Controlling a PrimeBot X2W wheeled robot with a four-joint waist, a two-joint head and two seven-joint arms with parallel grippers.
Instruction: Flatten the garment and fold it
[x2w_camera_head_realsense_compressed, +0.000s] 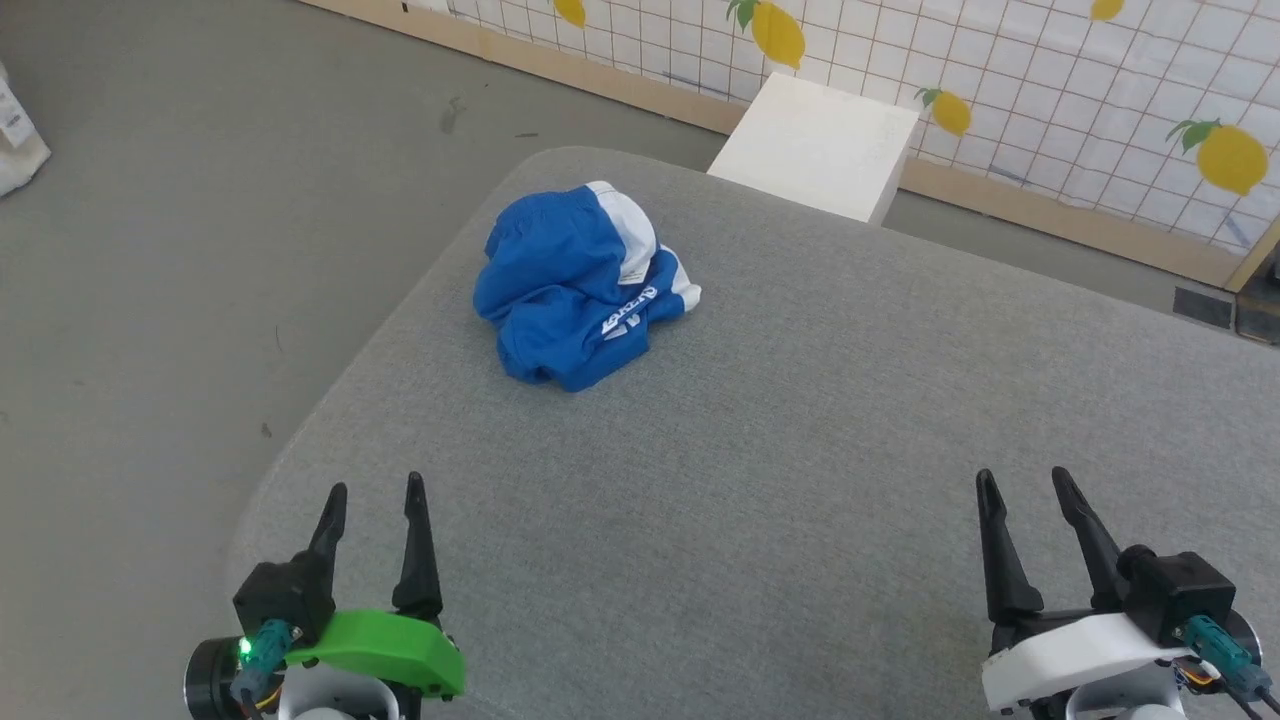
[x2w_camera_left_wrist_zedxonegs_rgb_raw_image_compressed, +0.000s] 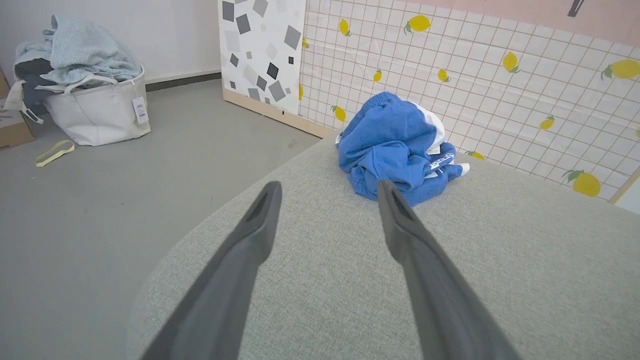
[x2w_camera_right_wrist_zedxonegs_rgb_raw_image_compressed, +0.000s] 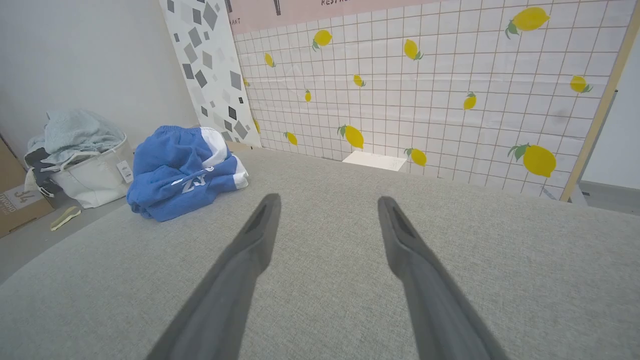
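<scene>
The garment (x2w_camera_head_realsense_compressed: 575, 285) is a bright blue pair of shorts with white side panels, lying bunched in a heap on the far left part of the grey fabric table (x2w_camera_head_realsense_compressed: 800, 450). White lettering shows on a fold facing me. My left gripper (x2w_camera_head_realsense_compressed: 375, 485) hovers open at the near left corner of the table, well short of the heap. At the near right my right gripper (x2w_camera_head_realsense_compressed: 1022, 475) is open too, with nothing between its fingers. In the left wrist view the garment (x2w_camera_left_wrist_zedxonegs_rgb_raw_image_compressed: 397, 147) lies just beyond the fingertips. The right wrist view has the garment (x2w_camera_right_wrist_zedxonegs_rgb_raw_image_compressed: 182, 170) off to the left.
A white block (x2w_camera_head_realsense_compressed: 815, 145) stands behind the table against a tiled wall panel with lemon prints (x2w_camera_head_realsense_compressed: 1050, 90). On the floor to the left sits a white bag (x2w_camera_left_wrist_zedxonegs_rgb_raw_image_compressed: 95, 107) heaped with pale laundry. The table's rounded left edge (x2w_camera_head_realsense_compressed: 330, 400) drops to the grey floor.
</scene>
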